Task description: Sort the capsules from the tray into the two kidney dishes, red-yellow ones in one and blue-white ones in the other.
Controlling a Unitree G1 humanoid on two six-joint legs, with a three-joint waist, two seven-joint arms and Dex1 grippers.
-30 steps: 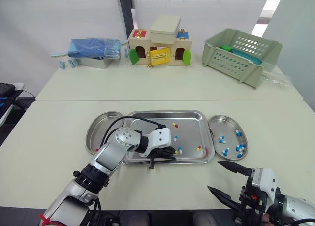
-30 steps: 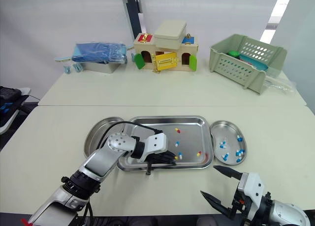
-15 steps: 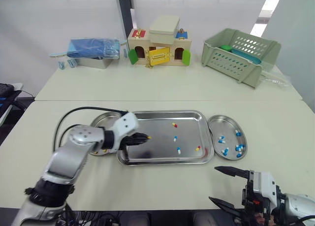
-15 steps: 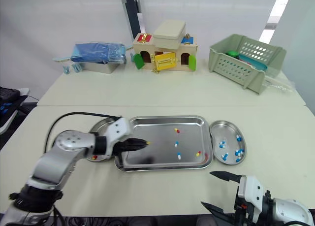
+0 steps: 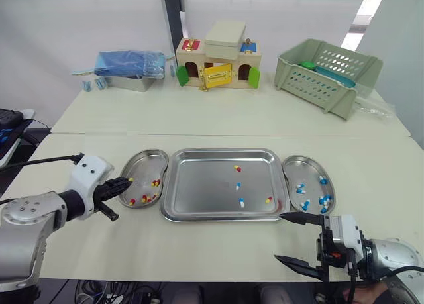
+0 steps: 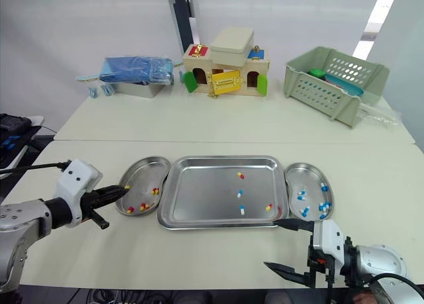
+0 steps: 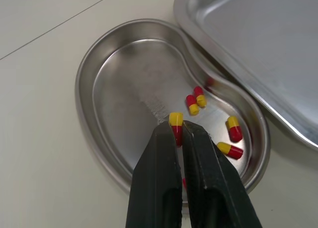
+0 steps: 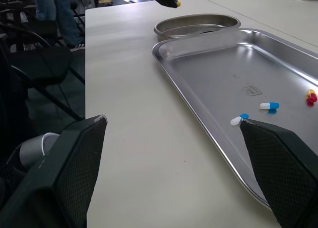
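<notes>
Our left tool (image 5: 124,182) pinches a small red-and-yellow capsule (image 7: 175,119) right above the shiny steel kidney-shaped dish (image 7: 83,81); we only need to let go. Our right tool (image 5: 279,237) is wide open.

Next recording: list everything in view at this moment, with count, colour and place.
rectangular steel tray: one, silver, near table centre
left kidney dish: one, steel, left of tray
right kidney dish: one, steel, right of tray
red-yellow capsules in tray: two
blue-white capsules in tray: two
red-yellow capsules in left dish: about five
blue-white capsules in right dish: several
wooden toy house: one, coloured doors, far table
plastic basket: one, pale green, far table right
wrapped bundle: one, blue, far table left
left gripper: black, shut on a held red-yellow capsule over left dish
right gripper: black, open, at near table edge
</notes>
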